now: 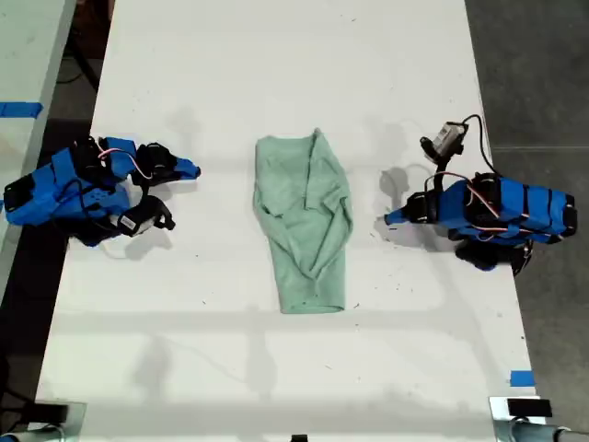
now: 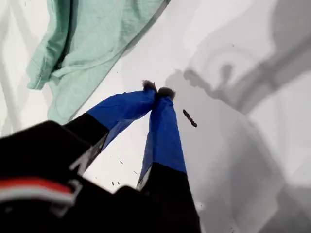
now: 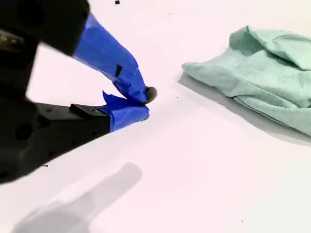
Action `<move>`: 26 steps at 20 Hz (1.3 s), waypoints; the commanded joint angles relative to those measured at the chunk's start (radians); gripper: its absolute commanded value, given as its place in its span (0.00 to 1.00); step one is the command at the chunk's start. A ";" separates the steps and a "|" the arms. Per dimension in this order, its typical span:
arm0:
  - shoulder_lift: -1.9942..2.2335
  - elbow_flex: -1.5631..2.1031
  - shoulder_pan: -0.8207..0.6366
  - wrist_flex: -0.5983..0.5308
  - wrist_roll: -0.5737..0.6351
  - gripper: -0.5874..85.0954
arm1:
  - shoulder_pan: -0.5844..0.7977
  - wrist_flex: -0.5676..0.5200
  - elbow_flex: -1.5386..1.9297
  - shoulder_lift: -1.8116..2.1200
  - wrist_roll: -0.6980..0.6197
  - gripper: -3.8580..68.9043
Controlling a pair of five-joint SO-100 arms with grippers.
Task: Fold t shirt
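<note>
Exterior view, cloth: the t shirt (image 1: 305, 224) lies mid-table as a long narrow bundle, wider at its far end, wrinkled, with layers overlapping along one side.
Exterior view, arms: one blue arm rests at the exterior view's left, the other at the exterior view's right; both are well apart from the cloth, and I cannot assign first or second to them with confidence.
Exterior view, surface: the white table (image 1: 276, 74) shows bare around the bundle.
First wrist view, gripper: my first gripper (image 2: 158, 92) has its tips closed together with nothing between them, on bare table near the shirt's edge (image 2: 92, 43).
Second wrist view, gripper: my second gripper (image 3: 143, 104) has its tips meeting, holding nothing; the shirt (image 3: 257, 73) lies apart from it.
Progress, judged: the lengthwise folds look done, sleeves tucked in. What remains, if anything, is a crosswise fold to shorten the bundle.
Contact: neither gripper touches the cloth.
</note>
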 commanded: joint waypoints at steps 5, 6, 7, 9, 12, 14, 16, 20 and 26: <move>0.009 0.020 0.000 -0.018 0.008 0.01 | -0.006 0.002 0.084 0.005 0.000 0.08; 0.009 0.020 0.000 -0.018 0.008 0.01 | -0.006 0.002 0.084 0.005 0.000 0.08; 0.009 0.020 0.000 -0.018 0.008 0.01 | -0.006 0.002 0.084 0.005 0.000 0.08; 0.009 0.020 0.000 -0.018 0.008 0.01 | -0.008 0.002 0.084 0.005 0.000 0.08; 0.009 0.020 0.005 -0.018 0.008 0.01 | -0.011 0.002 0.084 0.005 0.000 0.08; 0.012 0.009 0.025 -0.048 0.002 0.01 | -0.021 0.000 0.044 -0.002 0.008 0.07; -0.127 -0.086 0.071 -0.156 -0.015 0.01 | -0.049 -0.034 -0.110 -0.298 0.074 0.10; -1.338 -0.851 0.310 -0.250 -0.101 0.12 | -0.215 -0.043 -0.910 -1.404 0.150 0.29; -2.098 -1.637 0.557 -0.086 -0.123 0.19 | -0.433 0.025 -1.457 -1.888 0.325 0.38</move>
